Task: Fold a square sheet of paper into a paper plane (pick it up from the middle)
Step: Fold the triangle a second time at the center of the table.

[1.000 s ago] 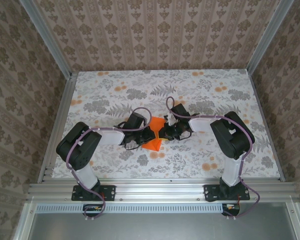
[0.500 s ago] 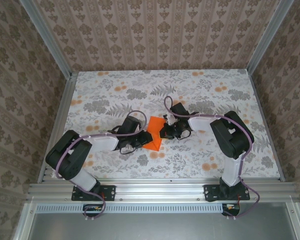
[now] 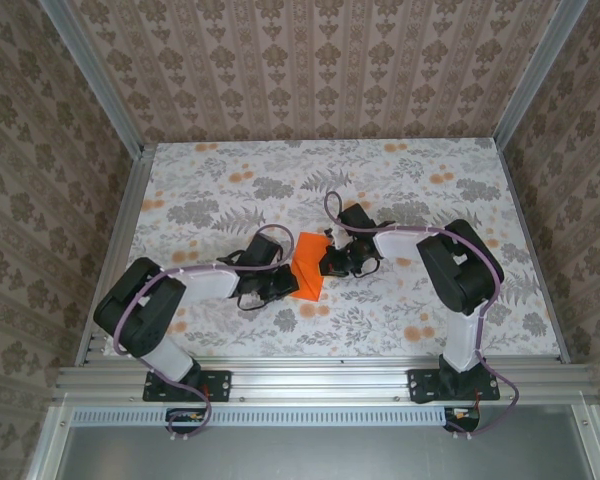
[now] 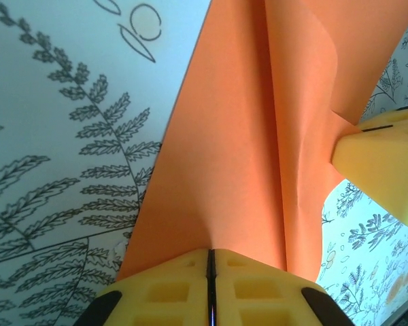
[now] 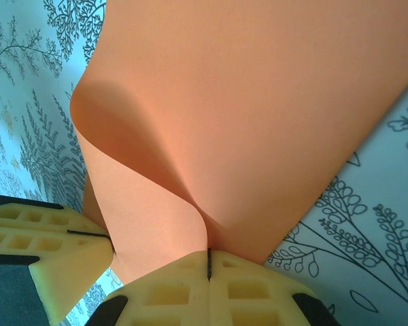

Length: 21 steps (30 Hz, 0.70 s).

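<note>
At mid-table [image 3: 410, 190], between the arms, the square sheet of paper [image 3: 306, 280] sits partly folded, with one lengthwise crease. The left gripper [image 3: 288, 285] is clamped on its left edge. The right gripper [image 3: 325, 265] is clamped on its right edge, where the sheet curls. The paper surface is plain orange.

The left arm [image 3: 205, 280] and right arm [image 3: 410, 240] have white links between bulky black joints. A lilac cable [image 3: 272, 229] loops along each. Bases [image 3: 185, 385] are black plates. The left claw [image 4: 209, 272] has yellow pads [image 4: 163, 292], waffle-gridded, perhaps foam.
</note>
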Tool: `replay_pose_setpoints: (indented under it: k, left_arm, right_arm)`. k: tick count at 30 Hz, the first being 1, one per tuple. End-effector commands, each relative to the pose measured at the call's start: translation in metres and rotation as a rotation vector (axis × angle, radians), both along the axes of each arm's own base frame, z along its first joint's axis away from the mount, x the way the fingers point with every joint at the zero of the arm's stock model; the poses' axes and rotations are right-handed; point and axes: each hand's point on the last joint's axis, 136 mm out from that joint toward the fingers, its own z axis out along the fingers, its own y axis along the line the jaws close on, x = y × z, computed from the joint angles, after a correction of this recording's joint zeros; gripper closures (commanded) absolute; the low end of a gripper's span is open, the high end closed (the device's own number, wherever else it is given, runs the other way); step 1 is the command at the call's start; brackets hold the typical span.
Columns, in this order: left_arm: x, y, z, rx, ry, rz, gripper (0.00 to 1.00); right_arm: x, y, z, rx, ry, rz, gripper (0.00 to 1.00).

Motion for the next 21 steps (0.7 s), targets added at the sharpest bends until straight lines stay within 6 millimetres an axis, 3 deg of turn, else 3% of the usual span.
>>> replay_pose_setpoints:
  k: [1,21]
  left_arm:
    - [-0.009,0.004,-0.011,0.056,0.038,-0.045,0.92]
    - [-0.017,0.009,-0.024,0.112,0.089,-0.081,1.0]
  right_arm:
    - [0.002,-0.003,-0.008,-0.045,-0.001,0.009,0.96]
    - [0.011,-0.004,-0.002,-0.051,-0.034,0.003,0.95]
